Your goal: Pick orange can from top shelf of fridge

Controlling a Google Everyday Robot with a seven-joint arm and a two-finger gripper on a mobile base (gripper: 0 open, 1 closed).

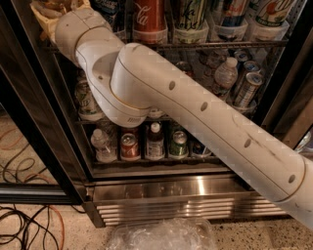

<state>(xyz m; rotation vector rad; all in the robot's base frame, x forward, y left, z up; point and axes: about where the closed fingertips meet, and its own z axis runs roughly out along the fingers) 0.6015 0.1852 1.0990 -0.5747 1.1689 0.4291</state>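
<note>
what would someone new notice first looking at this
The thick white jointed robot arm dominates, sweeping from lower right up to the top left, where its claw sits at the grey wire top shelf of the black-framed drinks fridge. Next, the tall red Coca-Cola can stands on that shelf to the right of the claw, and dark and orange cables tangle on the floor at lower left.

Behind the tan claw (49, 14) at the upper left, white rounded arm segments (195, 112) are joined by gold seams and dotted with dark holes.
</note>
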